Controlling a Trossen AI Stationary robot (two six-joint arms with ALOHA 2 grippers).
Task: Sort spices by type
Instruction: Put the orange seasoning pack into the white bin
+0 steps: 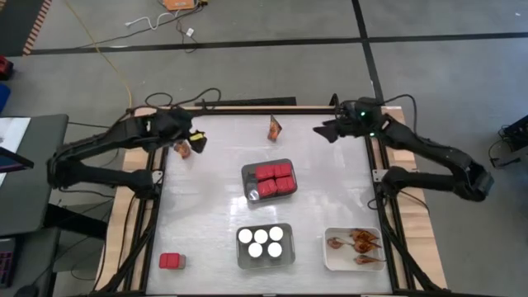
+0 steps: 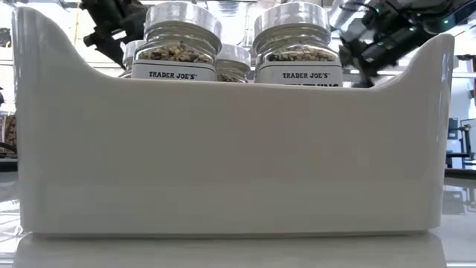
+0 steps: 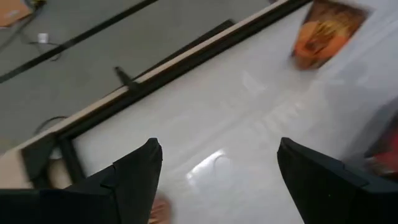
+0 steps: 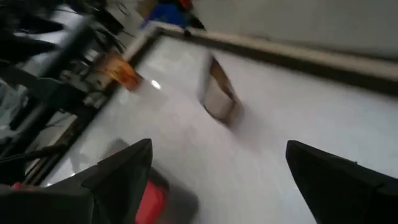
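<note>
Grey floor w/ dark seams, yellow cable, white table, wood-edged frame.

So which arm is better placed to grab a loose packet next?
Probably left. The left gripper, open, hangs right beside a packet at the table's far left. The right gripper, also open, stands farther from the upright packet.
</note>
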